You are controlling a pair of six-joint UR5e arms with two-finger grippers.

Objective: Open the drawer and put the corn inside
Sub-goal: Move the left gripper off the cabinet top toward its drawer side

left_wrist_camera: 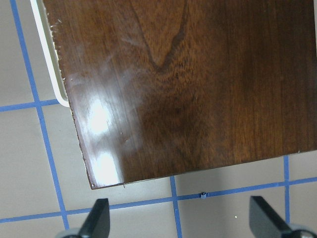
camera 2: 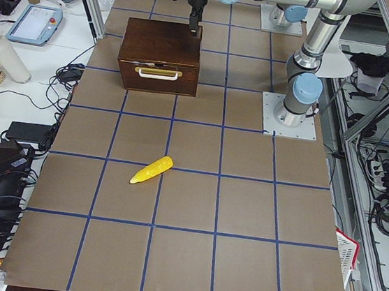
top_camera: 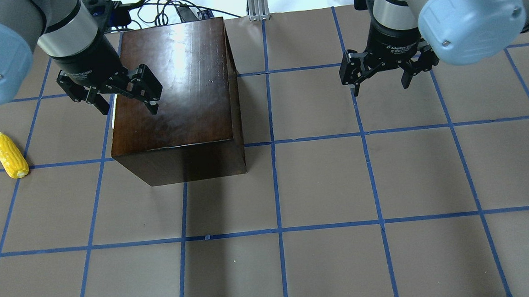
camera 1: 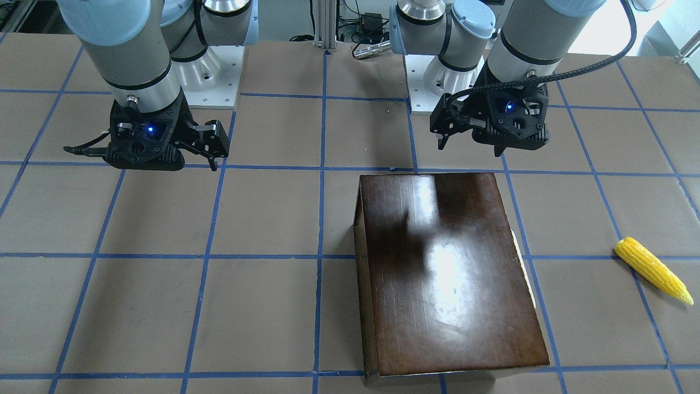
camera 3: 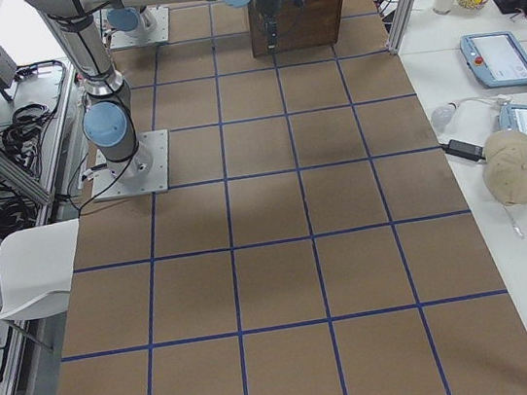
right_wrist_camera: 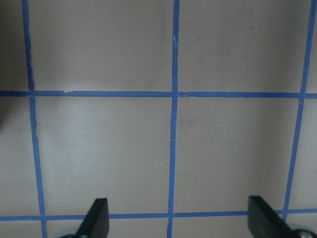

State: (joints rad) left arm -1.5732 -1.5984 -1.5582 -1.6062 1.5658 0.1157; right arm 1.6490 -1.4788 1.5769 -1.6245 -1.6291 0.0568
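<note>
Jaws apart; corn (top_camera: 11,155) outside closed drawer (camera 2: 158,83).

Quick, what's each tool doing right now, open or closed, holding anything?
Left tool: open, holding nothing.
Right tool: open, holding nothing.

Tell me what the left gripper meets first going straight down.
Likely the wooden box's top near its robot-side edge; the left gripper hangs about over that edge, so it might miss onto the table. Depth unclear.
</note>
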